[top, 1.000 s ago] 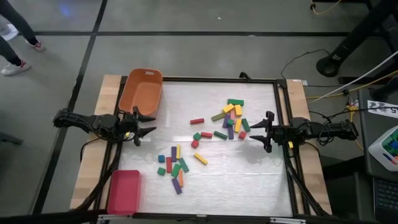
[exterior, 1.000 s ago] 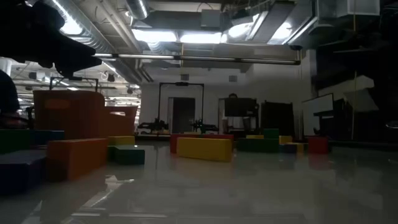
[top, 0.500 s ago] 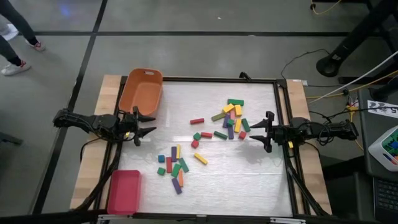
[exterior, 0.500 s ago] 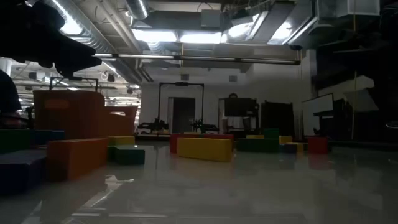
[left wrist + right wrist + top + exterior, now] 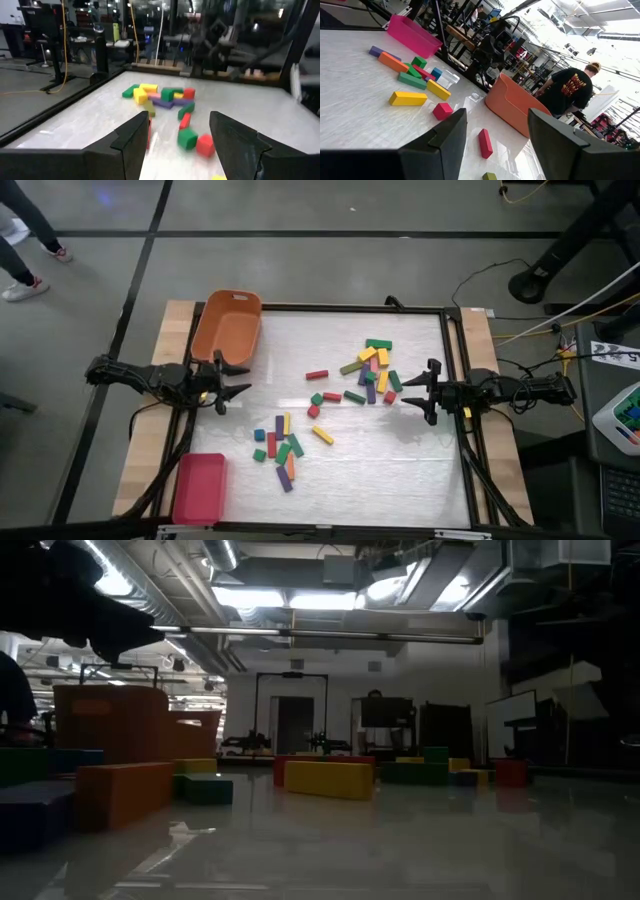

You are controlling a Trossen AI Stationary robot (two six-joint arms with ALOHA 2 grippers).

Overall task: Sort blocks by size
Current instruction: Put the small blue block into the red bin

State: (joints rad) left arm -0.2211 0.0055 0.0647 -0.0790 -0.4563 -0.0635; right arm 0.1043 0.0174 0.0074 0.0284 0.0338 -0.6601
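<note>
Across the white bench, seen from above, the biggest thing is the orange tub at the far left corner, empty, with the flat red tray at the near left corner. Two dark arms reach in from opposite sides at mid-bench: the left claw hovers just near of the tub, its fingers spread and holding nothing; the right claw sits by the right edge, fingers likewise spread and empty, just beside the larger heap of blocks. The blocks lie in two loose groups. One cluster, toward the far right, mixes green, yellow, purple, olive and red pieces, touching or overlapping. The other cluster, near the middle-left, holds blue, green, red, purple, orange and yellow pieces. Between them rest a few strays: a red bar alone toward the middle, a yellow bar, and small green and red cubes. Beyond the tub, the right wrist view shows a person in a dark shirt standing in the room.
</note>
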